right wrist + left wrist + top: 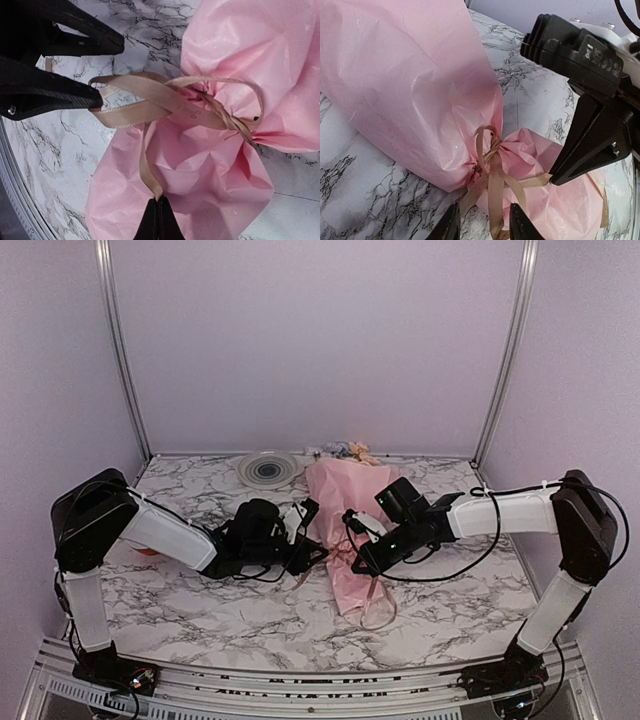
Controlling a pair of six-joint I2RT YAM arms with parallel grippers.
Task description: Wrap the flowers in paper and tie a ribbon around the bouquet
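Note:
The bouquet (345, 530) lies on the marble table, a pink paper (410, 75) cone with a few blooms (345, 450) at its far wide end. The tan ribbon (496, 185) is knotted round the narrow neck (235, 122), with loops and tails hanging loose. My right gripper (159, 202) is shut on one ribbon tail, just over the crumpled paper tail (200, 165). My left gripper (484, 225) has its jaws apart on either side of another strand. In the right wrist view its lower finger (60, 97) touches the ribbon loop (150, 97).
A round white plate (268, 468) sits at the back beside the wide end. A small orange object (145, 550) shows under the left arm. Purple walls and metal posts enclose the table (200, 610). The two grippers are close together over the neck.

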